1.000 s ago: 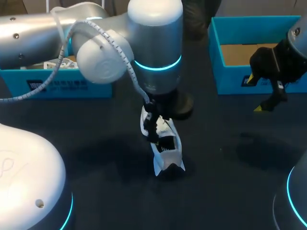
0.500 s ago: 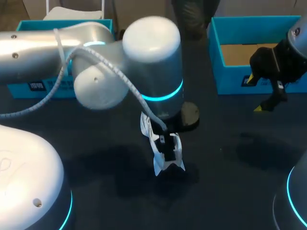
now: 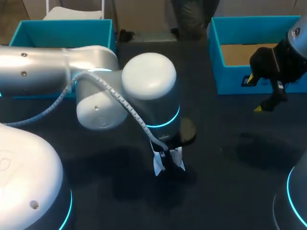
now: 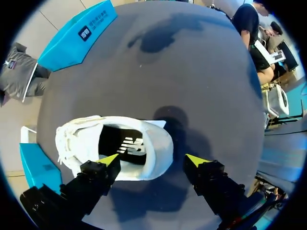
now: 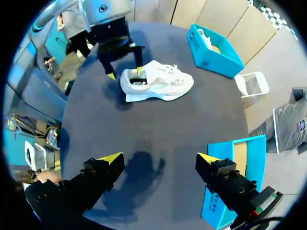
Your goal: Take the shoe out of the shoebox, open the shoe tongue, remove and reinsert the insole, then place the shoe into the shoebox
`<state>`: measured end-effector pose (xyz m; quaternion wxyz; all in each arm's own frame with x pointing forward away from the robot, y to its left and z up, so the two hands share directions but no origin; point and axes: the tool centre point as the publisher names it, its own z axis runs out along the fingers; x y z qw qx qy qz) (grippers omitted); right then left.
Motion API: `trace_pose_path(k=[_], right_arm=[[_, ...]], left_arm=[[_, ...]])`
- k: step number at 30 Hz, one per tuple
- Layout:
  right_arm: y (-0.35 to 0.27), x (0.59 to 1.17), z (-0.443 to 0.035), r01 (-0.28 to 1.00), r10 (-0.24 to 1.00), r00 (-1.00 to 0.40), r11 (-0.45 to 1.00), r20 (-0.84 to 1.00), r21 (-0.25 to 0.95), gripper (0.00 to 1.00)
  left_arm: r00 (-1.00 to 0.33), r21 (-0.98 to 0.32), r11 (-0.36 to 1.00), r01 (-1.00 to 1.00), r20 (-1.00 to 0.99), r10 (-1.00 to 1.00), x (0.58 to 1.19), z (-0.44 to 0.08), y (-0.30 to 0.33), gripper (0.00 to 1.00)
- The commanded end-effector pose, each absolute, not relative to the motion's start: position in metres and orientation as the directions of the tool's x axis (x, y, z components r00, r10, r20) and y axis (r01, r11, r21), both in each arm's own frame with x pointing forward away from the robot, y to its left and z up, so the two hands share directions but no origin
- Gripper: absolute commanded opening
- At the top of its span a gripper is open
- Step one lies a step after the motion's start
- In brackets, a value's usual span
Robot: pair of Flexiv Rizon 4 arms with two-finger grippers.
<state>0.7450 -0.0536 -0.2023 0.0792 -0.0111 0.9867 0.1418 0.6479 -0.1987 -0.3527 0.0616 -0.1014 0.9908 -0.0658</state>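
My left gripper (image 4: 153, 159) is open, its yellow tips wide apart, poised over the heel end of the shoe (image 4: 79, 143). One tip hangs over the rim of the shoe's opening. The other is outside, past the heel, so the heel wall lies roughly between the fingers. I cannot tell whether either finger touches it.

The shoe is white and stands on its sole near the middle of the dark worktop (image 3: 230, 182). Its dark insole (image 4: 127, 143) shows through the opening. From the head camera, the left arm's wrist hides most of the shoe (image 3: 157, 166).

Taking 12 o'clock as straight away from me, one blue box (image 3: 229, 79) sits at about 1 o'clock from the shoe. A second box (image 3: 62, 28) sits at about 10 o'clock.

My right gripper (image 5: 159, 157) is also open and holds nothing. It hangs above bare worktop at about 2 o'clock from the shoe, just beside the first box and well apart from the shoe.

I judge the step in hand to be taking hold of the insole at the heel. To do it well, I would slide the inner finger down the inside of the heel and pinch only the insole's rear edge, not the heel wall. Nothing pins the shoe, so it may lift with the insole. Bringing the right gripper to steady the toe and peeling up slowly should help.
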Motion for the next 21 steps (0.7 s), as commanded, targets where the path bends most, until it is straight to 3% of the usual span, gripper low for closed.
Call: trace_pose_path(k=[1, 8, 13, 16, 18, 21], right_arm=[[-0.053, 0.746, -0.203, -0.044, 0.001, -0.987, 0.960, -0.159, 0.276, 1.00], [-0.053, 0.746, -0.203, -0.044, 0.001, -0.987, 0.960, -0.159, 0.276, 1.00], [-0.053, 0.746, -0.203, -0.044, 0.001, -0.987, 0.960, -0.159, 0.276, 1.00], [-0.053, 0.746, -0.203, -0.044, 0.001, -0.987, 0.960, -0.159, 0.276, 1.00], [-0.053, 0.746, -0.203, -0.044, 0.001, -0.987, 0.960, -0.159, 0.276, 1.00], [-0.053, 0.746, -0.203, -0.044, 0.001, -0.987, 0.960, -0.159, 0.276, 1.00]], left_arm=[[-0.973, -0.122, 0.973, -0.194, -0.105, -0.207, 0.648, -0.368, -0.209, 0.74], [-0.973, -0.110, 0.975, -0.192, -0.104, -0.204, 0.642, -0.380, -0.210, 0.69], [-0.974, -0.111, 0.974, -0.198, -0.087, -0.208, 0.639, -0.379, -0.210, 0.80], [-0.974, -0.105, 0.975, -0.198, -0.090, -0.208, 0.637, -0.383, -0.213, 0.65], [-0.973, -0.101, 0.974, -0.203, -0.089, -0.212, 0.636, -0.385, -0.214, 0.49], [-0.973, -0.083, 0.973, -0.216, -0.064, -0.221, 0.636, -0.387, -0.215, 0.42]])
